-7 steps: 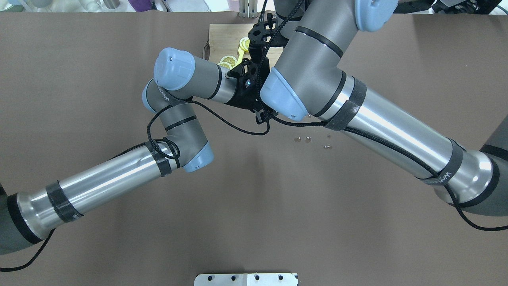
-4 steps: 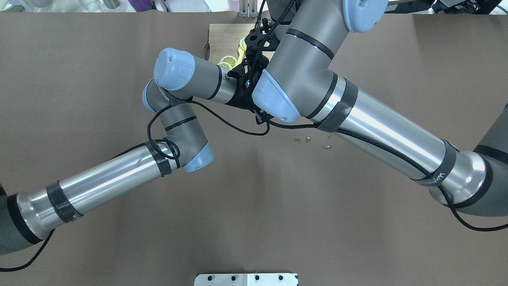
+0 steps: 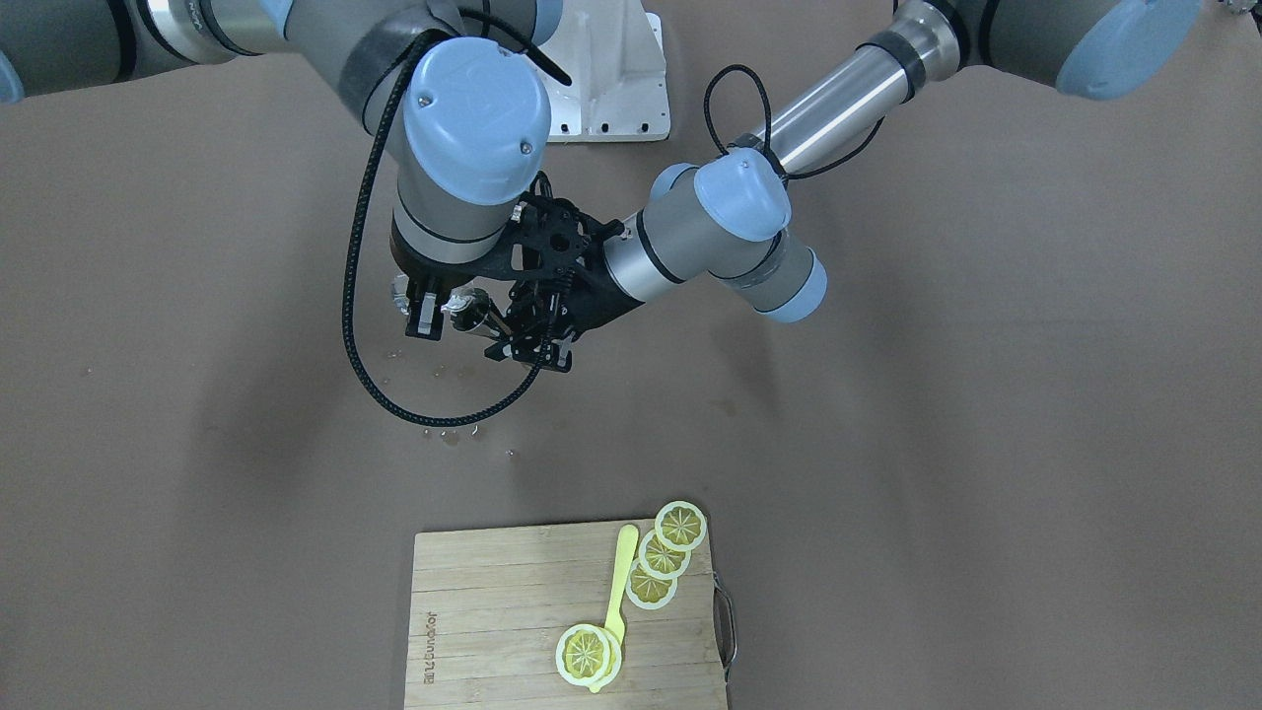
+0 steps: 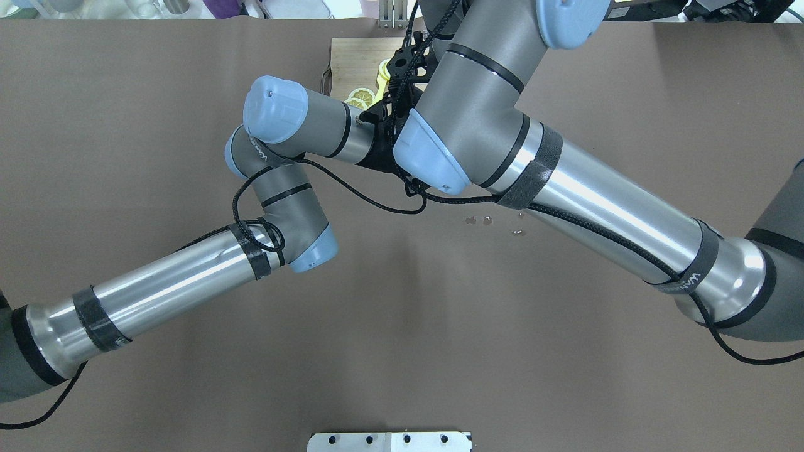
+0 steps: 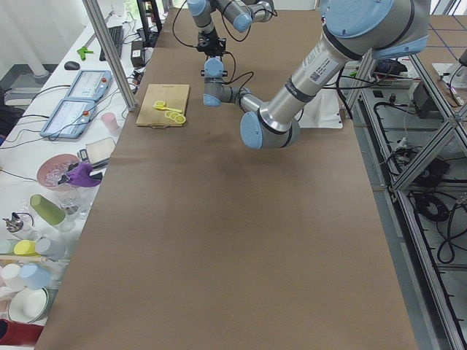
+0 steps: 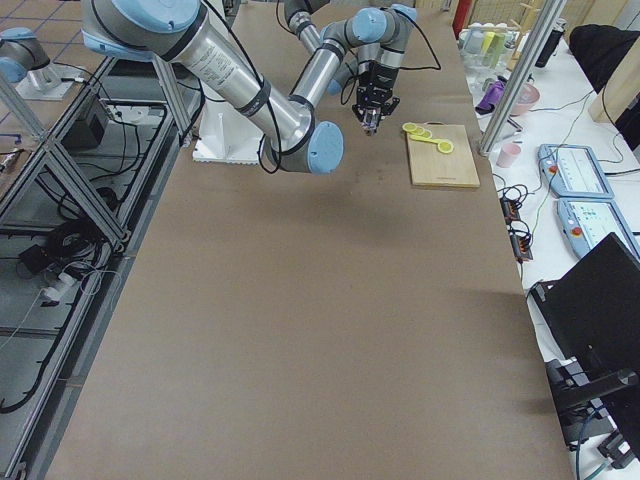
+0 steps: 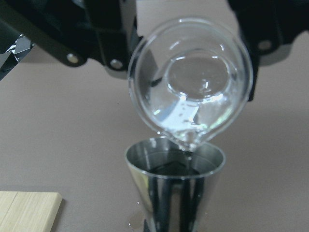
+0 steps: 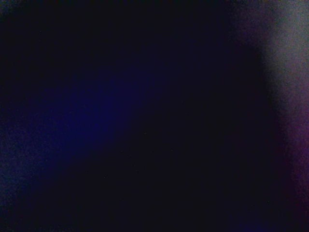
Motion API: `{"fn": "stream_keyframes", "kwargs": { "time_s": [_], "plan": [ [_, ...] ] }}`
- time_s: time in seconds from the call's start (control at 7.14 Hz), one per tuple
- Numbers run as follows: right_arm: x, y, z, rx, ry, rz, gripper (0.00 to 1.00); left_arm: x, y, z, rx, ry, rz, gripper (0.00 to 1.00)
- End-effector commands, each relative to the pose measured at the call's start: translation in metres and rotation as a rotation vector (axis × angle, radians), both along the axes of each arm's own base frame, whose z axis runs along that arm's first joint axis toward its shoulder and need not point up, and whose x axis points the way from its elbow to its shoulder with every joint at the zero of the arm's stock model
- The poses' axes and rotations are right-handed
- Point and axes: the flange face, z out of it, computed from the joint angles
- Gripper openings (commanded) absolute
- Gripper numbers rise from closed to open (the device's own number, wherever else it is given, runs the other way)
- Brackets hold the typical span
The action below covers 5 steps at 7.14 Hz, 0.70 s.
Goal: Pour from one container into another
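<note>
The right arm [image 4: 477, 107] is edging left, fingers [image 3: 426, 318] clasping the clear glass beaker [image 7: 190, 82], tipping water into the shiny steel cup [image 7: 175, 188]. The left fingers hold the cup.

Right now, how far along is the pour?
Done: the right tool has the clear glass tipped, its lip over the steel cup held by the left tool. In hand: a thin trickle runs into the cup. Left: the liquid pooled at the glass's lip, then righting the glass. Some drops lie on the table.
</note>
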Motion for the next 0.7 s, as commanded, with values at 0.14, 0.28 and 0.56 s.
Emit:
{"fn": "stream_keyframes", "kwargs": {
  "time_s": [0.14, 0.28, 0.56],
  "plan": [
    [0.003, 0.001, -0.004, 0.004, 0.017, -0.016, 0.0, 0.0, 0.0, 0.001, 0.0, 0.0, 0.0, 0.0],
    [0.009, 0.002, -0.007, 0.016, 0.008, -0.012, 0.0, 0.0, 0.0, 0.001, 0.0, 0.0, 0.0, 0.0],
    [0.032, 0.016, -0.013, 0.059, -0.045, -0.001, 0.0, 0.0, 0.0, 0.001, 0.0, 0.0, 0.0, 0.0]
  ]
}}
